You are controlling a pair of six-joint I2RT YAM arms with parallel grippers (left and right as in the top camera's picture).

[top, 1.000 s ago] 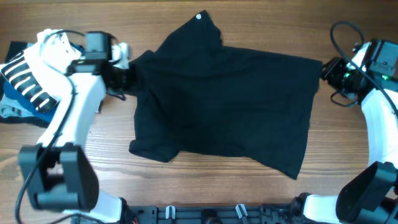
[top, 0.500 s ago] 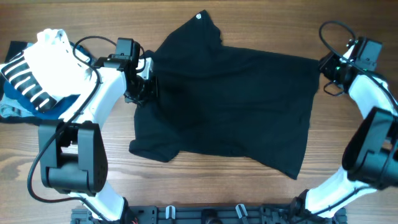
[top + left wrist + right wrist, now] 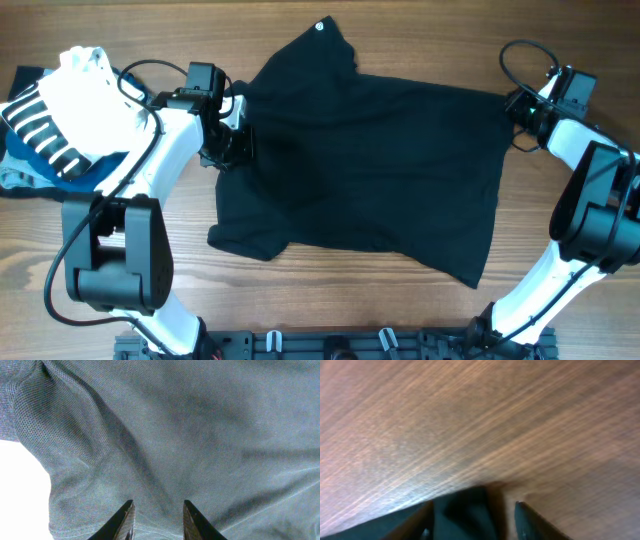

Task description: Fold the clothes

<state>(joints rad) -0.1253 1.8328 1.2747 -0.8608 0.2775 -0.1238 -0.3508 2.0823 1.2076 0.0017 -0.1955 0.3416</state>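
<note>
Your black T-shirt (image 3: 370, 170) lies spread flat across the middle of the worktop (image 3: 340, 310), with one peak reaching toward the far edge. Your left gripper (image 3: 228, 140) sits on the shirt's left edge, its fingers (image 3: 126, 521) parted over smooth fabric and pinching nothing. Your right gripper (image 3: 512, 103) is at the shirt's far right corner. Its jaws are spread, the corner lies between them, and bare wood shows beside one finger.
</note>
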